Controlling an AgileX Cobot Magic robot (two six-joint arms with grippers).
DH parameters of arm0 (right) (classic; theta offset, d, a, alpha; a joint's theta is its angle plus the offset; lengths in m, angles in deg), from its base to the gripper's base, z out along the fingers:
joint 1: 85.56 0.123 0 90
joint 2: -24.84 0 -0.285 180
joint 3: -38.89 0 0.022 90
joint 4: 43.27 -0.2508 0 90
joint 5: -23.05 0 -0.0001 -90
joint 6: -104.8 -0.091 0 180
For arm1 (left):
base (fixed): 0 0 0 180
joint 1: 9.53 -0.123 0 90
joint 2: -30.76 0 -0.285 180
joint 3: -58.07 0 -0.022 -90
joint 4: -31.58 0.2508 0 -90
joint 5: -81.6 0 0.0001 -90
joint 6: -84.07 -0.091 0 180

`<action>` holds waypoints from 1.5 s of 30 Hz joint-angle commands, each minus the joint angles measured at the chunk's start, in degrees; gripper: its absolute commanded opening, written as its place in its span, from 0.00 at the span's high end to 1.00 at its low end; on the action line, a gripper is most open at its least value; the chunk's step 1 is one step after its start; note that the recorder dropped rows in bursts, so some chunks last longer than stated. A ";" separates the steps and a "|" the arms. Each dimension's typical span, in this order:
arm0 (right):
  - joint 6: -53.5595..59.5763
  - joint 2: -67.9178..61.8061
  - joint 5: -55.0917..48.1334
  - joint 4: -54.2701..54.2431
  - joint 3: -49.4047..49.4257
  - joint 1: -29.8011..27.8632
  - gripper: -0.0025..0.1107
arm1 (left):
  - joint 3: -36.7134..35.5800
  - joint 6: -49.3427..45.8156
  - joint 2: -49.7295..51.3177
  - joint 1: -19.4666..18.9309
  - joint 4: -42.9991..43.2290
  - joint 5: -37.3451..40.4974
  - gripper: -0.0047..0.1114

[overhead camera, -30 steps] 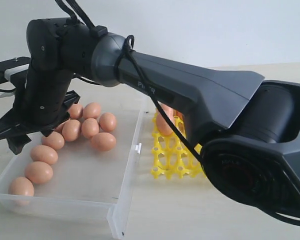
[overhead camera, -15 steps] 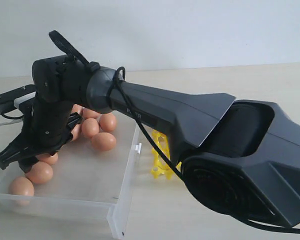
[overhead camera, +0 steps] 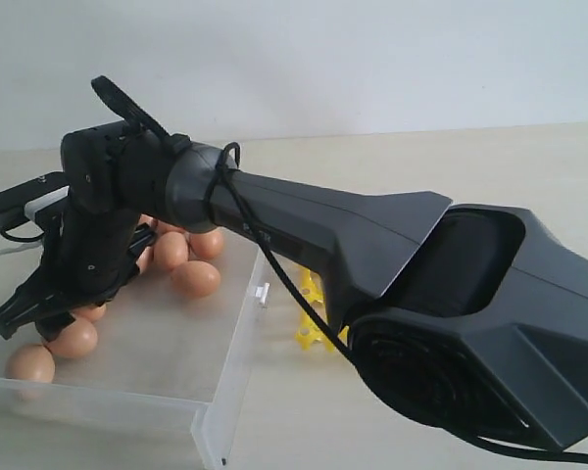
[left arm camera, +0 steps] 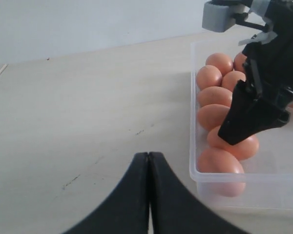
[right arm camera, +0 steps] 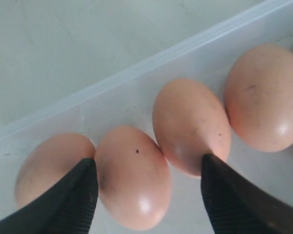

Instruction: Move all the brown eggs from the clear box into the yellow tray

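Several brown eggs (overhead camera: 194, 279) lie in the clear box (overhead camera: 230, 364) at the left, most of them in a row along its far-left wall. My right gripper (overhead camera: 24, 318) has reached across and hangs low inside the box over that row. Its jaws are open and straddle one brown egg (right arm camera: 132, 175), a finger (right arm camera: 71, 202) on either side and a small gap to each. My left gripper (left arm camera: 149, 155) is shut and empty over bare table beside the clear box (left arm camera: 219, 178). Only a corner of the yellow tray (overhead camera: 309, 328) shows behind the right arm.
The right arm's bulky black body (overhead camera: 372, 255) spans the middle and hides most of the tray. Neighbouring eggs (right arm camera: 193, 124) touch the straddled egg on both sides. The box's small clasp tab (overhead camera: 263, 292) sticks out toward the tray. Pale tabletop (left arm camera: 78, 107) surrounds the box.
The right gripper has come down into the box, from above the eggs to level with the row along the left wall. Its jaws stayed wide.
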 commanded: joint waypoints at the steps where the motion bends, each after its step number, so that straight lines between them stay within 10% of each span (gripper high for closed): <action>1: 0.23 0.39 -2.18 -2.30 -0.05 0.61 0.45 | 0.23 0.15 -0.32 0.30 -0.31 -0.35 0.96; 45: 0.38 -1.65 -3.77 -0.01 0.05 2.25 0.50 | 0.23 0.15 -0.32 0.30 -0.31 -0.35 0.96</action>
